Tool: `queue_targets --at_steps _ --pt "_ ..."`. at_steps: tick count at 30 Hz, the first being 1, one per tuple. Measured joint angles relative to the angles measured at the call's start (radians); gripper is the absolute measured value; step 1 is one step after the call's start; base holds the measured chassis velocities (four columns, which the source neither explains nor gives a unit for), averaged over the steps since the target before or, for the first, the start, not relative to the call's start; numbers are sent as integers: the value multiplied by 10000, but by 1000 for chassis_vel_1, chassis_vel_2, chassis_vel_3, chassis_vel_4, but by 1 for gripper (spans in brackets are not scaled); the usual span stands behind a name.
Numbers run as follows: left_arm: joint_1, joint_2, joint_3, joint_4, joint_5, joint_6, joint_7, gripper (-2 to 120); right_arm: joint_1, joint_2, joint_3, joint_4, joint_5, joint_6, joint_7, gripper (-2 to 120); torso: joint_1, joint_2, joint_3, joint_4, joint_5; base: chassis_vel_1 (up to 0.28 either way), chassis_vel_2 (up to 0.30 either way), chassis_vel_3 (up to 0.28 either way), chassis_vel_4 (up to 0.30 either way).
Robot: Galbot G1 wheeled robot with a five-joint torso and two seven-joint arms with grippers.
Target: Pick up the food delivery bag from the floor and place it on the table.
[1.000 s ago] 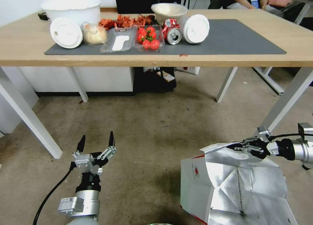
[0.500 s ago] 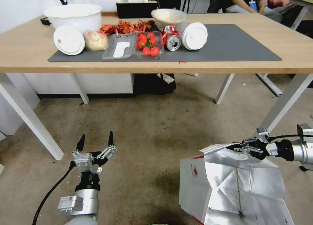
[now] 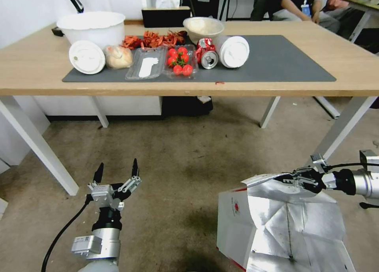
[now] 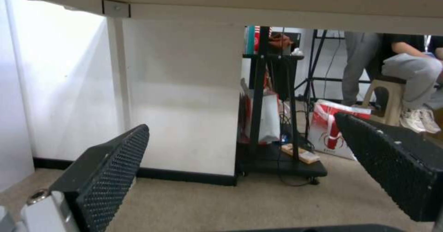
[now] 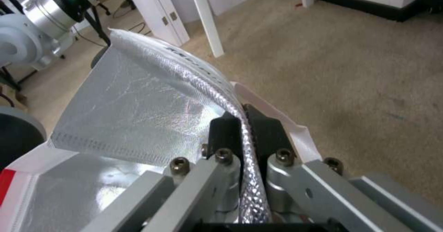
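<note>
The food delivery bag (image 3: 276, 224) is white and red with a shiny silver inside, and it sits low at the robot's right, over the floor (image 3: 177, 165), in front of the bench (image 3: 31, 66). A small round red logo (image 3: 237, 207) is on its white side; the print on it is too small to read. Dark letters run along the bag's folded rim in the right wrist view, but they cannot be read. The right end effector (image 3: 292, 179) is pinched tight on the bag's silver top edge (image 5: 217, 86), with the foil squeezed between its two black fingers (image 5: 221, 130). The left end effector (image 3: 116, 173) hangs over the floor well apart from the bag, its fingers spread wide and holding nothing. On the bench's dark grey mat (image 3: 276, 62) lie a red drink can (image 3: 207, 55), little red tomatoes (image 3: 179, 60) and white lids (image 3: 87, 57)
</note>
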Motion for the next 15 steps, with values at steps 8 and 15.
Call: queue_targets --at_steps 8,15 --pt "-14 14 -9 14 -11 7 0 100 17 8 -5 -3 0 0 -16 0 85 320 239 1 0 0 0 0 0" --pt "-10 7 -5 49 -2 -3 4 100 18 18 -5 37 12 -15 -22 0 178 627 453 1 0 0 0 0 0"
